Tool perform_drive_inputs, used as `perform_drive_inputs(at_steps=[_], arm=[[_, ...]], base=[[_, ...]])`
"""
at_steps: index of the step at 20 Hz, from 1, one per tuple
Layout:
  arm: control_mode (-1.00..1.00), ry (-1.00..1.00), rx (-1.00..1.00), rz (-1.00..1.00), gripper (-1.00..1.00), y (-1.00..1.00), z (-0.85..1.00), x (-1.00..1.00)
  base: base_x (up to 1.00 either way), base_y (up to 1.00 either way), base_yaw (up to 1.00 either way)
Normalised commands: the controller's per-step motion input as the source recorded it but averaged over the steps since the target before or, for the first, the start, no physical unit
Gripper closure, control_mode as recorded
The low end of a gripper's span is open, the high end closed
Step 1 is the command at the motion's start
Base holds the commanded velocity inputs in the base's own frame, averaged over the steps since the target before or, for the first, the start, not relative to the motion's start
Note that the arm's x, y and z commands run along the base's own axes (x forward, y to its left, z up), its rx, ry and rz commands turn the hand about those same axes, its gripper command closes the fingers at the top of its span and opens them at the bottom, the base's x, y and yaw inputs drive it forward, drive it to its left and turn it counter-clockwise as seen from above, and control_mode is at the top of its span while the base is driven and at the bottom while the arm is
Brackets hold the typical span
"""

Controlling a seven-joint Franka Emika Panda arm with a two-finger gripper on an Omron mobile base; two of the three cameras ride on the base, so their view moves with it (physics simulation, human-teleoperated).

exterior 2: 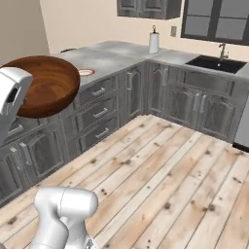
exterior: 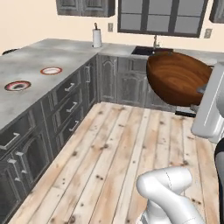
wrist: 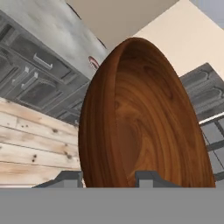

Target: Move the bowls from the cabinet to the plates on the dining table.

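My gripper (wrist: pixel 108 178) is shut on the rim of the dark reddish-brown wooden bowl (wrist: pixel 140 118), which is tipped on its side and carried in the air. The same bowl (exterior: pixel 177 78) hangs over the floor ahead of the arm, and it appears as the bowl (exterior 2: pixel 44 85) in the right base view. Two red-rimmed plates (exterior: pixel 51 70) (exterior: pixel 18 85) lie on the marbled top of the dining table (exterior: pixel 30 59) to the left, apart from the bowl. One plate (exterior 2: pixel 86 72) peeks out beside the bowl. The cream bowl and the tall cabinet are out of view.
A paper towel roll (exterior: pixel 96 38) stands at the counter's back corner. A dark sink with a faucet (exterior 2: pixel 214 62) sits in the far counter. Grey drawers and doors (exterior: pixel 70 107) line the left side. The plank floor (exterior: pixel 118 148) stretches ahead.
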Motion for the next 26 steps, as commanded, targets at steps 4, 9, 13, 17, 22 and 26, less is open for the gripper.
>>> perform_drive_inputs(at_steps=[4, 9, 13, 17, 22, 26], arm=[[1.0, 0.0, 0.0, 0.0, 1.0, 0.0, 0.0, 0.0], [1.0, 0.0, 0.0, 0.0, 1.0, 0.0, 0.0, 0.0], [1.0, 0.0, 0.0, 0.0, 1.0, 0.0, 0.0, 0.0], [1.0, 0.0, 0.0, 0.0, 1.0, 0.0, 0.0, 0.0], [1.0, 0.0, 0.0, 0.0, 1.0, 0.0, 0.0, 0.0], [1.0, 0.0, 0.0, 0.0, 1.0, 0.0, 0.0, 0.0]], base=[[0.81, 0.0, 0.33], [0.89, 0.0, 0.31], [0.83, 0.0, 0.32], [0.58, 0.0, 0.4], [0.54, 0.0, 0.41], [0.55, 0.0, 0.41]])
